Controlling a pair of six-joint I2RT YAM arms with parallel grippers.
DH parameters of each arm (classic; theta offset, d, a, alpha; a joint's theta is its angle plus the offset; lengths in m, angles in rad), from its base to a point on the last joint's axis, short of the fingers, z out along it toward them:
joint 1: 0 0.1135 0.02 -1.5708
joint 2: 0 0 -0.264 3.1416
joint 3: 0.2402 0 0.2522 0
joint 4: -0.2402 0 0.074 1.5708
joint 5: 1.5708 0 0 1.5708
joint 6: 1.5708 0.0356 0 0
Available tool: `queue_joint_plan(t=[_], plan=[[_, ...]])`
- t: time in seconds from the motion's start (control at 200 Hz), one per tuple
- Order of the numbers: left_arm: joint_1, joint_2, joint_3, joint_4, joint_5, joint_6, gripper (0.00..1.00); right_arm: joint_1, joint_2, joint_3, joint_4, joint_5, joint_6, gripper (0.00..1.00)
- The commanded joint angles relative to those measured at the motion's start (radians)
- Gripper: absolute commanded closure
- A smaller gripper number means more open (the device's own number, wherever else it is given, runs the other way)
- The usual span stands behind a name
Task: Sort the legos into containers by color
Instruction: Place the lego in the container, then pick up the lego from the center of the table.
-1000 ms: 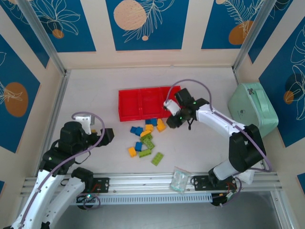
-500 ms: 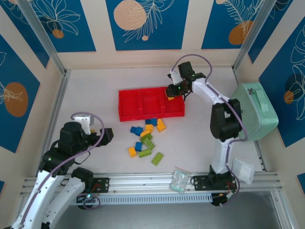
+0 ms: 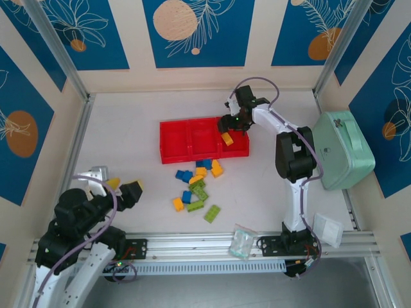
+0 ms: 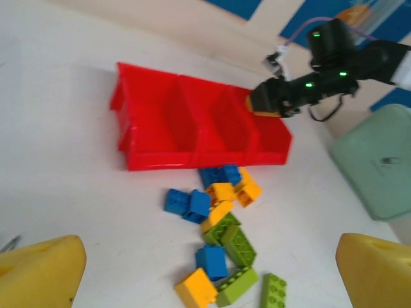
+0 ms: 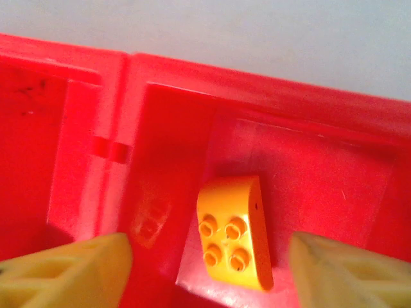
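R tool (image 3: 226,128) hangs over the red tray (image 3: 172,153), above its right-hand compartment. Fingers are spread wide, gripping nothing. In the wrist view, one orange brick (image 5: 234,232) lies studs-up on that compartment's floor btw the fingers, clear of both.

L tool (image 3: 125,186) hangs at approx 8 o'clock high above the surface (image 3: 128,122), well apart from tray and bricks. Its yellow fingertips (image 4: 45,269) are also wide and empty.

The other bricks (image 3: 198,189) lie loose in a cluster just at the tray's 6 o'clock: blue, lime green and orange mixed, several touching. One green brick (image 3: 211,213) sits at the cluster's 5 o'clock edge.

Mint case (image 3: 340,151) is at 3 o'clock by the wall. Clear bag (image 3: 243,242) is at 6 o'clock nr the near edge.
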Motion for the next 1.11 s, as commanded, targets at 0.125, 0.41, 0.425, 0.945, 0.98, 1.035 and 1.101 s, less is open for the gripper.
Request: queue_joint_plan(t=[0.125, 0.41, 0.425, 0.945, 0.98, 1.035, 1.101], plan=[[-0.005, 0.114, -0.019, 0.066, 0.211, 0.028, 0.01, 0.053, -0.146, 0.026, -0.169, 0.084, 0.115, 0.16], [-0.005, 0.286, -0.004, 0.052, 0.132, 0.021, 0.01, 0.142, -0.390, -0.230, -0.172, 0.077, 0.279, 0.12], [-0.005, 0.295, -0.002, 0.052, 0.130, 0.031, 0.01, 0.149, -0.397, -0.248, -0.168, 0.077, 0.287, 0.12], [-0.005, 0.359, -0.043, 0.069, 0.056, 0.103, 0.01, 0.287, -0.355, -0.532, 0.015, 0.094, 0.180, 0.13], [-0.005, 0.363, -0.044, 0.069, 0.053, 0.104, 0.01, 0.296, -0.341, -0.523, 0.012, 0.108, 0.160, 0.13], [-0.005, 0.369, -0.043, 0.067, 0.051, 0.103, 0.01, 0.312, -0.314, -0.505, 0.003, 0.121, 0.126, 0.13], [-0.005, 0.379, -0.042, 0.066, 0.057, 0.103, 0.01, 0.327, -0.286, -0.485, -0.008, 0.134, 0.093, 0.14]])
